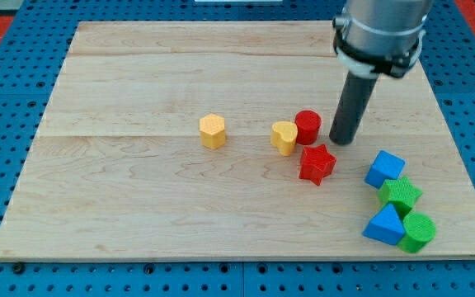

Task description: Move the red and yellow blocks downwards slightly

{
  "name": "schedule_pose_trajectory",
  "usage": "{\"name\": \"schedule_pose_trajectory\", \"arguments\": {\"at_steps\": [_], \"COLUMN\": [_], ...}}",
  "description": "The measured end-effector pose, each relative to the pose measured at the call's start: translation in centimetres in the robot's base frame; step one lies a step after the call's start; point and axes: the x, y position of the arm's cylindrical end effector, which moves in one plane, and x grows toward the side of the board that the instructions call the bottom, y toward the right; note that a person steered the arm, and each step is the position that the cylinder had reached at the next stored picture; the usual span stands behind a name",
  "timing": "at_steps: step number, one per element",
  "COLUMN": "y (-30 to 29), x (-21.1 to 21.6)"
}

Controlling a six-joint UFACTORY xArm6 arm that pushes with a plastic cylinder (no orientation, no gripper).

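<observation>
A red cylinder [308,126] and a yellow heart-shaped block [284,137] touch side by side near the board's middle right. A red star [317,163] lies just below them. A yellow hexagonal block [213,131] stands alone to the left. My tip [341,139] rests on the board just right of the red cylinder and above right of the red star, close to both with a small gap.
At the lower right sit a blue cube [384,169], a green block [400,195], a blue triangular block [384,225] and a green cylinder [418,232], clustered near the wooden board's [138,206] right edge. Blue pegboard surrounds the board.
</observation>
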Motion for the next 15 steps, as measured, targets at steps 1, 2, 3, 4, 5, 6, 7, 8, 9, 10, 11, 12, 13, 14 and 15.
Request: {"name": "schedule_pose_trajectory", "arguments": {"at_steps": [1,2,3,4,5,6,7,8,9,10,11,12,13,14,15], "y": [-2.2,-6.1,-6.9,-6.9,-6.9,-7.3,-6.2,-4.2,-4.6,-4.6,-4.6,-4.6,-4.7,-9.3,-14.3], "x": [-3.7,-3.1,0.5,4.1,6.4,3.7,-0.9,-0.9,2.0,5.6,8.3,10.9,11.0,10.0,10.3]}}
